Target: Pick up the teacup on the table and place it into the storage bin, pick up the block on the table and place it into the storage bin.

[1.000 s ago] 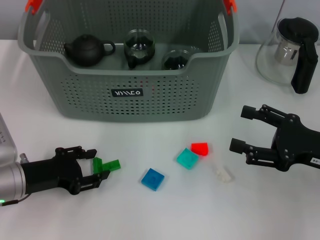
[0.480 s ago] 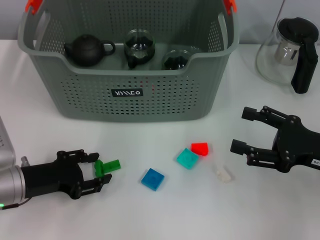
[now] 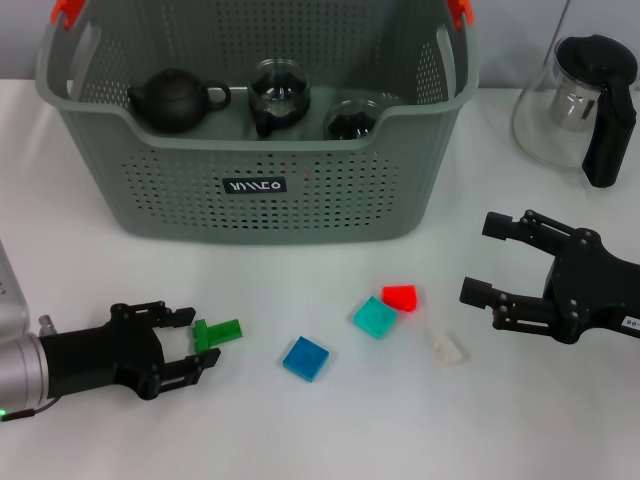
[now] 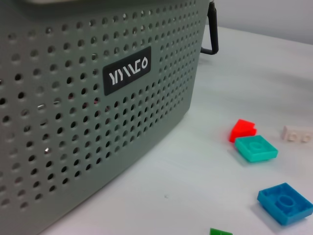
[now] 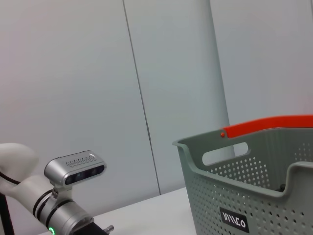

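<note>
Near the worktop's front-left edge, the left hand [image 3: 190, 343] lies with fingers apart around one end of the green block [image 3: 217, 331]. Farther in sit a blue block [image 3: 305, 358], teal block [image 3: 375, 317] and red block [image 3: 399, 297]. The right hand [image 3: 480, 258] hovers by the right edge, fingers apart, holding nothing. Along the back edge stands the storage bin [image 3: 255, 185].

Storage bin [image 3: 300, 190] top open — teaware [image 3: 178, 99] inside

Black left gripper [image 3: 196, 347] on a shiny silver arm with a tiny green light. Black right gripper [image 3: 478, 260], white label.
</note>
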